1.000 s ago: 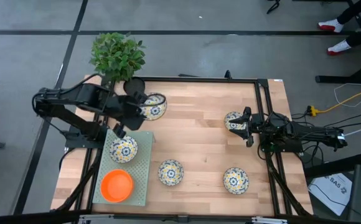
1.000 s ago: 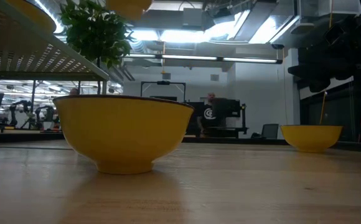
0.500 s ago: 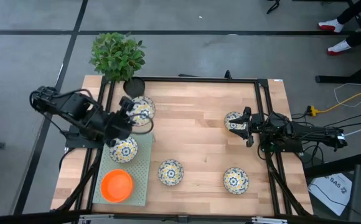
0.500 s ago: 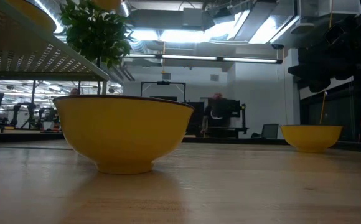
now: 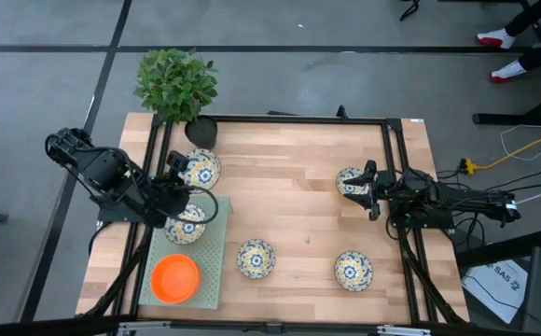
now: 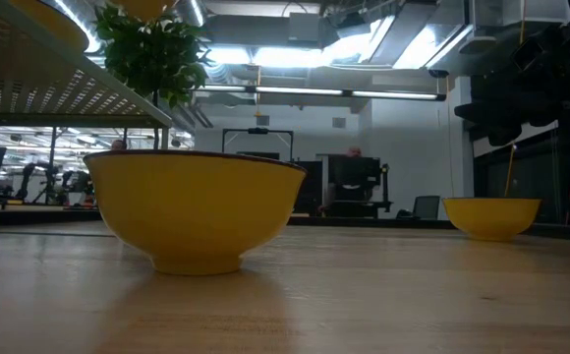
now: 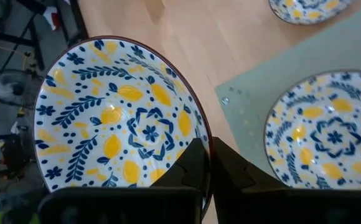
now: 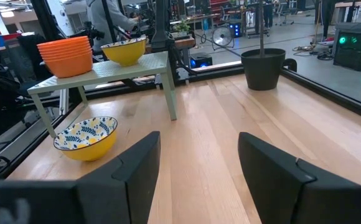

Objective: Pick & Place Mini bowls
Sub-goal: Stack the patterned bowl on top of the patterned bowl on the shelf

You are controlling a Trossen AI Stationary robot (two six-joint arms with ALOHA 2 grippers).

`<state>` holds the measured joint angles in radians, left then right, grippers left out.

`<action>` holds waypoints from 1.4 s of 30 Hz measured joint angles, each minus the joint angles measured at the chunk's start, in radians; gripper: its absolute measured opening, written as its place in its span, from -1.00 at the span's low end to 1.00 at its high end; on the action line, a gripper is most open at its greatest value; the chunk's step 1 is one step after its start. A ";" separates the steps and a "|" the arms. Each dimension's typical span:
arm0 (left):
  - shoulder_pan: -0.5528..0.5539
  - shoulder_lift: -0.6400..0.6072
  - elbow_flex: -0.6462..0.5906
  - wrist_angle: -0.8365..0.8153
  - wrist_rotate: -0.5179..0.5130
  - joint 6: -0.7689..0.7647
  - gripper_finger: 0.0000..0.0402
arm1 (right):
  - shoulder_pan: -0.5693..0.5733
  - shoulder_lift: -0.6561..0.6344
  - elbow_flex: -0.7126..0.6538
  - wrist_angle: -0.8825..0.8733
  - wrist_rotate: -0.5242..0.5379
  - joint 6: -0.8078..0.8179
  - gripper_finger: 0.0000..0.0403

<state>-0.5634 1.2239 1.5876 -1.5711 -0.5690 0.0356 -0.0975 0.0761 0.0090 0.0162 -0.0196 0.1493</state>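
The left gripper (image 5: 179, 177), clamped on a floral bowl's (image 5: 201, 169) rim, has swung it toward the rack (image 5: 216, 250), nearing placement; the right gripper (image 5: 371, 191) waits open, empty.

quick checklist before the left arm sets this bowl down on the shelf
1. Grip: left gripper is shut on the rim of the held patterned bowl - ok.
2. Position: in the high view the held bowl is beside the green perforated shelf, not above it - not ok.
3. Free spot: a patterned bowl on the shelf and a stack of orange bowls take most of it - cannot tell.
4. Level: the held bowl looks roughly upright - ok.
5. Right gripper waits open at the far side by another patterned bowl, out of the way - ok.
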 joint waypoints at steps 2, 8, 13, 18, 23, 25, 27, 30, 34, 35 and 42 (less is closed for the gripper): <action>-0.003 -0.018 -0.038 0.001 0.004 -0.015 -0.98 | 0.000 0.000 0.000 0.000 0.000 0.000 0.07; -0.002 -0.087 -0.161 0.054 0.031 -0.051 -0.97 | 0.000 0.000 0.000 0.000 0.000 0.000 0.07; -0.002 -0.124 -0.251 0.096 0.037 -0.076 -0.97 | 0.000 0.000 0.000 0.000 0.000 0.000 0.07; -0.023 -0.127 -0.274 0.147 0.068 -0.077 -0.97 | 0.000 0.000 0.000 0.000 0.000 0.000 0.07; -0.071 -0.135 -0.274 0.154 0.069 -0.035 -0.97 | 0.000 0.000 0.000 0.000 0.000 0.000 0.07; -0.097 -0.141 -0.274 0.151 0.083 -0.030 -0.97 | 0.000 0.000 0.000 0.000 0.000 0.000 0.07; -0.125 -0.146 -0.274 0.152 0.108 -0.024 -0.97 | 0.000 0.000 0.000 0.000 0.000 0.000 0.07; -0.168 -0.156 -0.274 0.151 0.123 -0.023 -0.97 | 0.000 0.000 0.000 0.000 0.000 0.000 0.07; -0.225 -0.166 -0.274 0.150 0.125 -0.021 -0.97 | 0.000 0.000 0.000 0.000 0.000 0.000 0.07; -0.239 -0.169 -0.274 0.150 0.126 -0.015 -0.97 | 0.000 0.000 0.000 0.000 0.000 0.000 0.07; -0.325 -0.175 -0.274 0.146 0.157 0.015 -0.97 | 0.000 0.000 0.000 0.000 0.000 0.000 0.07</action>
<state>-0.8882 1.0487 1.3132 -1.4251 -0.4115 0.0504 -0.0975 0.0761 0.0090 0.0162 -0.0196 0.1493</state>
